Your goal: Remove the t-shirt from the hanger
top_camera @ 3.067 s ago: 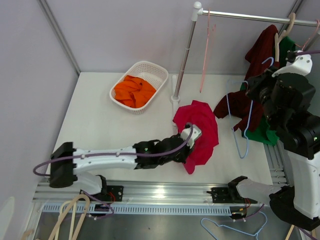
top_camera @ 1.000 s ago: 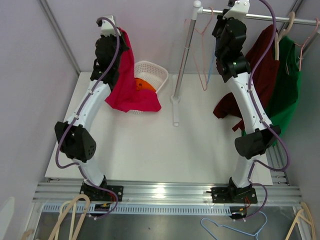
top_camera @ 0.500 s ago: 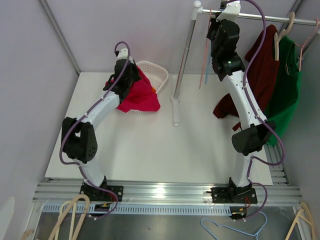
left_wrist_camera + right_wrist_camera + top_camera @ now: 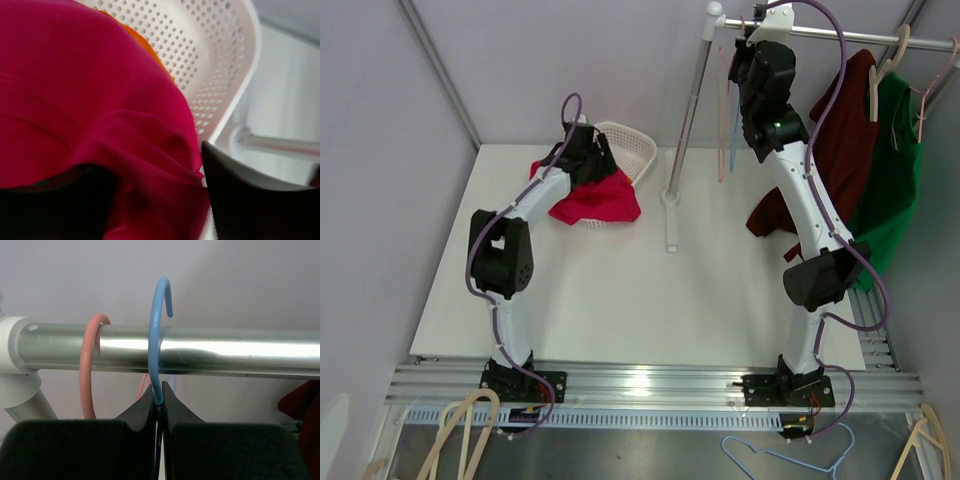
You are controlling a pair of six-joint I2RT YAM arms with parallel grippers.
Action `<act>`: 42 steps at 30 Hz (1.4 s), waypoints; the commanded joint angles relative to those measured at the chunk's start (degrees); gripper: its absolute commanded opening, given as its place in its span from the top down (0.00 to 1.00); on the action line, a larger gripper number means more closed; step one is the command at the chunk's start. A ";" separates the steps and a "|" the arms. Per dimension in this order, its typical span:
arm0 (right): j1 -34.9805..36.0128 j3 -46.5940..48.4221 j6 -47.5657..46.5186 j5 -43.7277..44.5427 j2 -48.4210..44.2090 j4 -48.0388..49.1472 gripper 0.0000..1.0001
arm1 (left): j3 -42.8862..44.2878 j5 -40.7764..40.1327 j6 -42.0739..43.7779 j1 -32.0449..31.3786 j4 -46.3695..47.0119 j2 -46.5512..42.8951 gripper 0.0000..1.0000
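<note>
1. The t-shirt (image 4: 598, 198), a magenta one, lies in a heap near the table's (image 4: 620, 300) far edge, left of the middle. It drapes over the near rim of the white basket (image 4: 632, 148) and spills onto the tabletop on the basket's near side. It is off any hanger.
2. The left gripper (image 4: 152, 160) sits low over that heap at the basket. Its jaws stand apart, and a fold of the shirt bulges up between the two dark fingers.
3. In the left wrist view, a strip of orange cloth (image 4: 150, 47) shows inside the perforated basket, just past the shirt's edge.
4. The right arm reaches up to the metal rail (image 4: 225, 350), which runs above the far edge toward the far right corner.
5. The right gripper (image 4: 158, 395) has its jaws pressed together on the neck of the blue hanger (image 4: 156, 340), whose hook lies over the rail.
6. A pink hanger (image 4: 86, 370) hooks the rail just beside the blue one, on the side of the rail's white end cap.
7. Further along the rail, over the table's right edge, hang a dark red shirt (image 4: 840, 130) and a green shirt (image 4: 895, 170), side by side.
</note>
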 commanded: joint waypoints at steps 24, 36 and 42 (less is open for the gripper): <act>-4.03 -2.69 7.70 5.60 -19.65 -23.42 0.72 | 3.14 -21.80 28.83 -19.38 7.79 -31.62 0.00; -17.90 1.43 10.25 0.51 -19.24 -39.24 0.42 | 10.90 -22.98 37.38 -28.97 9.12 -27.48 0.00; -21.26 3.99 9.65 -1.09 -16.41 -41.10 0.40 | 11.16 -22.45 38.61 -29.76 10.35 -27.31 0.01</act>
